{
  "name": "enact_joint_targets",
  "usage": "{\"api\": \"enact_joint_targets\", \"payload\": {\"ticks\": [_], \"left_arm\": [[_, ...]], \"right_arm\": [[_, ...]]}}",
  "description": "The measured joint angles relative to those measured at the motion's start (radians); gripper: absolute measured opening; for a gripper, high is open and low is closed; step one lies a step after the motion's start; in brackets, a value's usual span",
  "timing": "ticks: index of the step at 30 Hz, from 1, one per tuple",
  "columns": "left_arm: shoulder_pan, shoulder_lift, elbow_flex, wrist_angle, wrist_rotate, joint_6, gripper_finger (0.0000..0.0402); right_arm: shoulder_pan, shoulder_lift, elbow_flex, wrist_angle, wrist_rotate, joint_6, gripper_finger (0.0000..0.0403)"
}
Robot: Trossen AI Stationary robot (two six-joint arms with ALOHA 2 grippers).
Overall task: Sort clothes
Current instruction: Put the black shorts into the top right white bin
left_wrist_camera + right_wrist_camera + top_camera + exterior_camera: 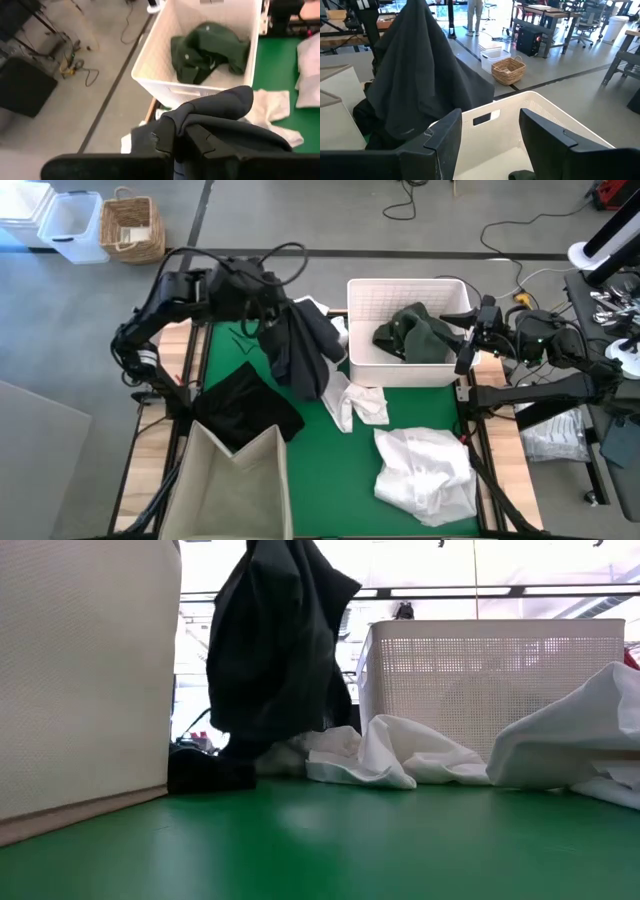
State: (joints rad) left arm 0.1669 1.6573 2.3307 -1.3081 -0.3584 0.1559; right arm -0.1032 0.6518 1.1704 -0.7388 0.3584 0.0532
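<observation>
My left gripper (268,315) is raised over the table's far left and shut on a dark grey garment (300,350), which hangs below it (275,650). A black garment (245,405) lies on the green mat beside the beige bin. Two white garments lie on the mat, one at the middle (355,402) and one near right (425,470). A dark green garment (415,335) lies in the white basket (405,290). My right gripper (468,345) is open and empty over the basket's right rim (530,105). My left gripper pinches a bunched fold at the dark grey garment's top (200,122) between its two fingers (162,140); how many layers, I cannot tell. The garment hangs slack below the fingers, and its lower end (260,740) reaches down near the mat; whether it touches, I cannot tell.
The beige fabric bin (235,480) stands at the near left, tall in the low view (80,680). The white basket (490,680) stands at the far right. Green mat shows bare at the near middle (330,480). Wooden side rails (165,440) border the mat.
</observation>
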Motion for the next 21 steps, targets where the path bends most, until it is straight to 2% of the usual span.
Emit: {"api": "enact_joint_targets", "payload": {"ticks": [21], "left_arm": [[-0.002,-0.005,0.0,0.463,-0.028,0.182,0.0]], "right_arm": [[0.0,0.045,0.0,0.027,0.0,-0.002,0.0192]]}}
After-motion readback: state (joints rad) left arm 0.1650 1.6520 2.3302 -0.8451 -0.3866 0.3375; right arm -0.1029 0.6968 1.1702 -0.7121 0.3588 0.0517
